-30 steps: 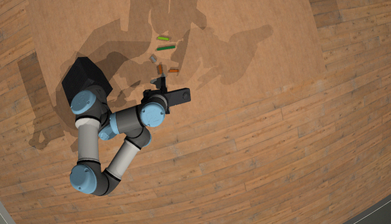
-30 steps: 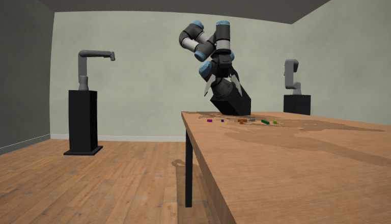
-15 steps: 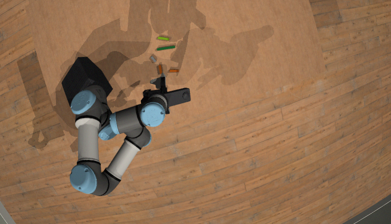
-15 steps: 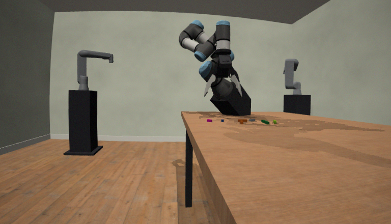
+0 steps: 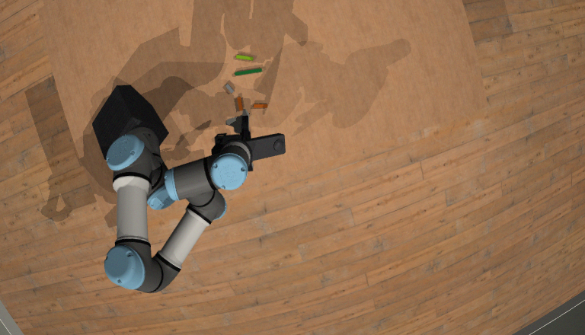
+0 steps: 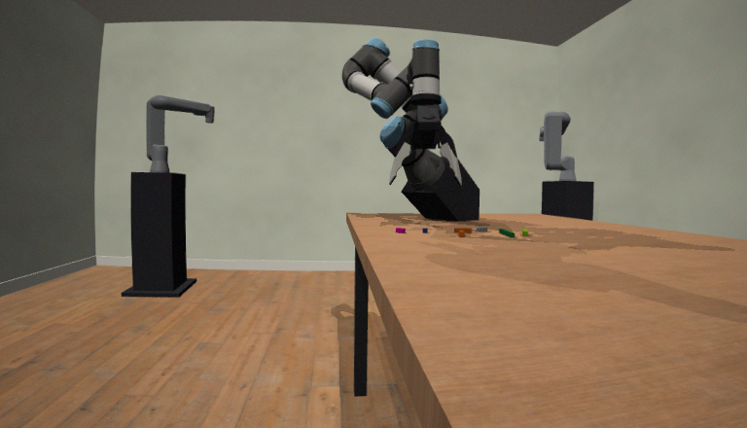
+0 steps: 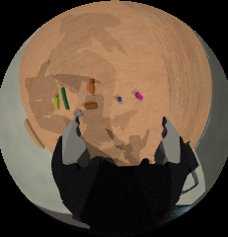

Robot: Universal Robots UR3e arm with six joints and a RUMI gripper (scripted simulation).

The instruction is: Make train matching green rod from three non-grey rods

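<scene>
My gripper (image 6: 425, 183) (image 7: 121, 116) is open and empty, above the table. The green rod (image 5: 247, 71) (image 6: 507, 232) (image 7: 65, 99) lies beside the lime rod (image 5: 244, 57) (image 6: 524, 232) (image 7: 56, 103). One orange rod (image 5: 239, 103) (image 6: 462, 230) (image 7: 91, 106) lies roughly at right angles to the other orange rod (image 5: 260, 105) (image 6: 461, 233) (image 7: 92, 86), with a gap between them. The small blue rod (image 6: 424, 230) (image 7: 119, 99) and the magenta rod (image 6: 400, 230) (image 7: 139, 96) lie apart from each other; the arm hides both in the top view.
A grey rod (image 5: 229, 87) (image 6: 481, 230) lies between the green rod and the nearer orange rod; a fingertip largely covers its place in the wrist view. The black base block (image 5: 125, 120) (image 6: 451, 197) stands by the table's far edge in the exterior view.
</scene>
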